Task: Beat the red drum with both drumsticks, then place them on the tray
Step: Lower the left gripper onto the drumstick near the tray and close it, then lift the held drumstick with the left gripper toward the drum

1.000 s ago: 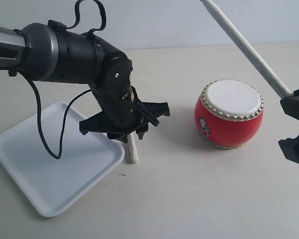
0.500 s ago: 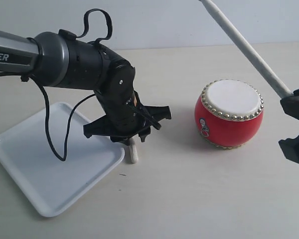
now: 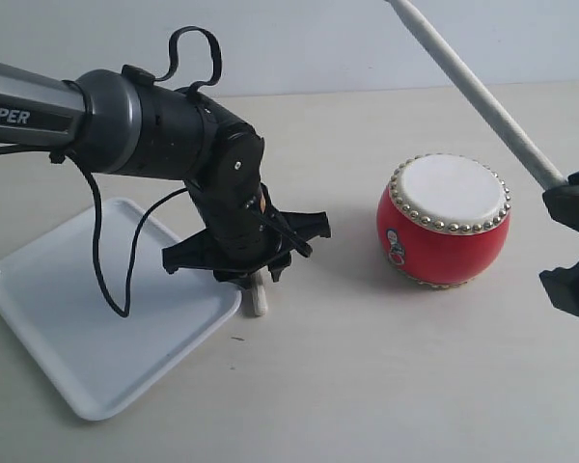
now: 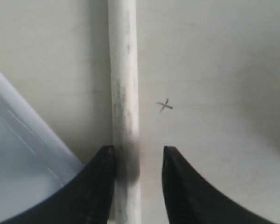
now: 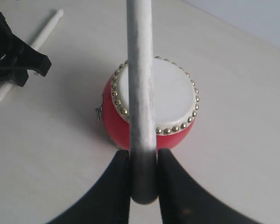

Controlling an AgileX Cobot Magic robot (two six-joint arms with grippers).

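The red drum [image 3: 444, 220] stands upright on the table, right of centre, and also shows under the right wrist camera [image 5: 154, 100]. One drumstick [image 4: 123, 70] lies flat on the table beside the tray's [image 3: 68, 328] corner, only its end [image 3: 259, 301] showing below the left arm. My left gripper [image 4: 138, 154] is low over the stick and open. It straddles the stick: one finger touches it and the other stands off with a gap. My right gripper [image 5: 143, 156] is shut on the second drumstick [image 5: 140, 70] [image 3: 473, 92], which slants up and to the left above the drum.
The white tray lies at the front left, with its corner [image 4: 18, 154] right next to the lying stick. A black cable loops from the left arm [image 3: 106, 280] over the tray. A small pen cross [image 4: 164, 105] marks the table.
The left arm has sunk lower over the lying drumstick, and less of the stick now shows beneath it. The right gripper, its stick and the drum have not moved.
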